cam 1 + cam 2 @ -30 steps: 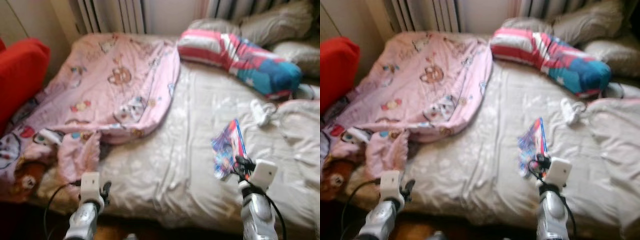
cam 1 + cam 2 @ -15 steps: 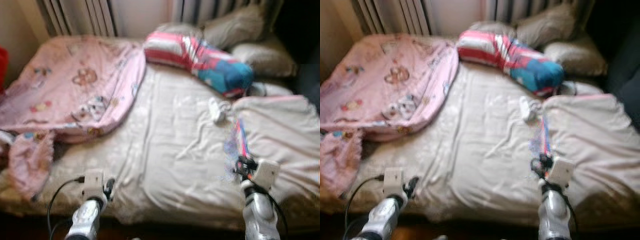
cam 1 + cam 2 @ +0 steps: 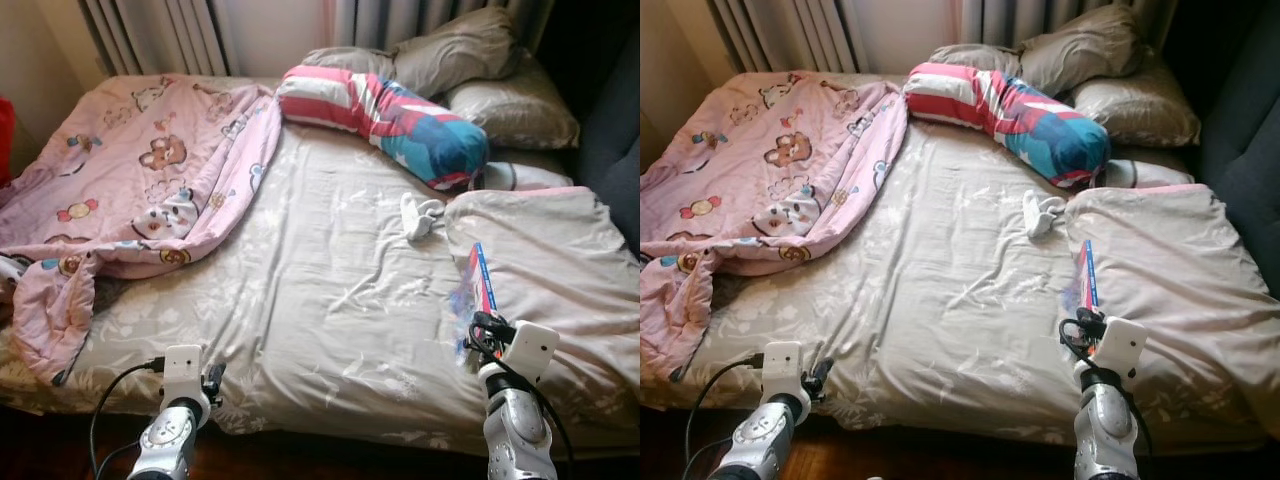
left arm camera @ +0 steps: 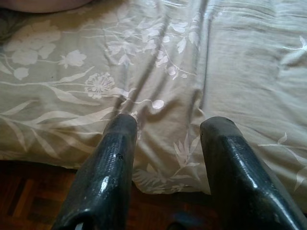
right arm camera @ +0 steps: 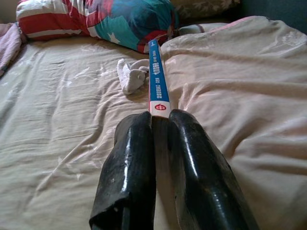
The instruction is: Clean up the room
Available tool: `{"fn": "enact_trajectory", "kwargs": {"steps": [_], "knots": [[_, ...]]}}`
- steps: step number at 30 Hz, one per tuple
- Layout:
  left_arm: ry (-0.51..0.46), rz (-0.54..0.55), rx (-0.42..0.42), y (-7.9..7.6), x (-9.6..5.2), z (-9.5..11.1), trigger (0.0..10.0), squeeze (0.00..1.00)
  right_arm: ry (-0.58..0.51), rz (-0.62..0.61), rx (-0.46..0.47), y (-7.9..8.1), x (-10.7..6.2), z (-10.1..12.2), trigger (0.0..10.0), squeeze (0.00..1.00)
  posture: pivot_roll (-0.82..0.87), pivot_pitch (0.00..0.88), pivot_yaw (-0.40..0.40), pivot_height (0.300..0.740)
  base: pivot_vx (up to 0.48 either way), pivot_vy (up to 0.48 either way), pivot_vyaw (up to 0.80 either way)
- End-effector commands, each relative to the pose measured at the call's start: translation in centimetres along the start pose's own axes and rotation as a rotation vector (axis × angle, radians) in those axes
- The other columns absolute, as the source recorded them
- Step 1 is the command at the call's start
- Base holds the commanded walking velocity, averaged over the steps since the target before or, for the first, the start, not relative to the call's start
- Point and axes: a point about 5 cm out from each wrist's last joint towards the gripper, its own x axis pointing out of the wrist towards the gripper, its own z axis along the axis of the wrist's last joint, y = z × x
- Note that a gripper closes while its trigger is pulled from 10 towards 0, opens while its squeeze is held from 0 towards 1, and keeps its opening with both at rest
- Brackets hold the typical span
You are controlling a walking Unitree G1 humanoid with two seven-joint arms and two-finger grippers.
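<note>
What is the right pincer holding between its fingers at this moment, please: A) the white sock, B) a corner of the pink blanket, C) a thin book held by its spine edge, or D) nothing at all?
C: in the right wrist view the right pincer has its fingers closed on the blue-and-white spine of the thin book, while the white sock lies apart on the sheet.

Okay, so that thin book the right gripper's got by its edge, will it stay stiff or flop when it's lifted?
The book looks thin and soft-covered, but it stays stiff. The right gripper pinches only its near edge, so it may swing. Its cover looks glossy, so it could slip.
</note>
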Motion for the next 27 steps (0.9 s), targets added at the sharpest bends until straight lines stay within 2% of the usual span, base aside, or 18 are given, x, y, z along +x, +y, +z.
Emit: {"fn": "enact_trajectory", "kwargs": {"steps": [1, 12, 27], "knots": [[0.021, 0.015, -0.005, 0.5, -0.2, -0.5, 10.0, 0.0, -0.04, 0.019, -0.003, 0.4, 0.3, 0.7, 10.0, 0.0, 0.05, 0.145, 0.01, 0.74, 0.0, 0.0, 0.0], [0.01, 0.006, -0.011, 0.3, -0.2, -0.3, 10.0, 0.0, 0.04, 0.122, -0.013, 1.4, -0.2, -0.6, 10.0, 0.0, 0.04, 0.165, 0.012, 0.74, 0.0, 0.0, 0.0], [0.013, 0.012, -0.013, 0.4, -0.3, -0.5, 10.0, 0.0, 0.028, 0.142, -0.012, 1.7, -0.3, -0.4, 10.0, 0.0, 0.03, 0.182, 0.016, 0.74, 0.0, 0.0, 0.0]]}}
